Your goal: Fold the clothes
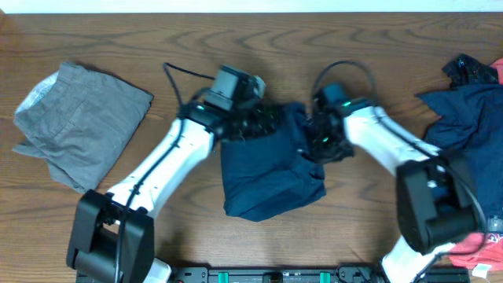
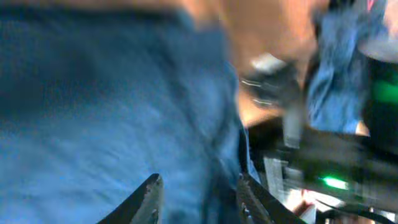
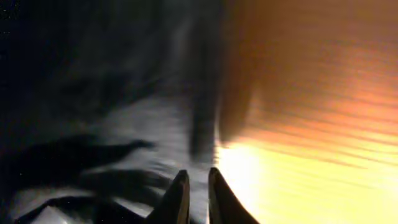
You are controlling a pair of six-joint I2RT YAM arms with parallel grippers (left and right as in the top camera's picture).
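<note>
left pincer (image 2: 198,182) half open over navy shorts (image 1: 267,177); right pincer (image 3: 198,174) nearly closed, grasp unclear; grey garment (image 1: 78,122) well apart.

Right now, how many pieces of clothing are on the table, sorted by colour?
Navy: 2, the navy garment in the middle and the navy heap at the right edge, which may hide more.
Grey: 1, the grey garment.
Red: 1, the red garment, partly out of frame.
Total: 4
</note>
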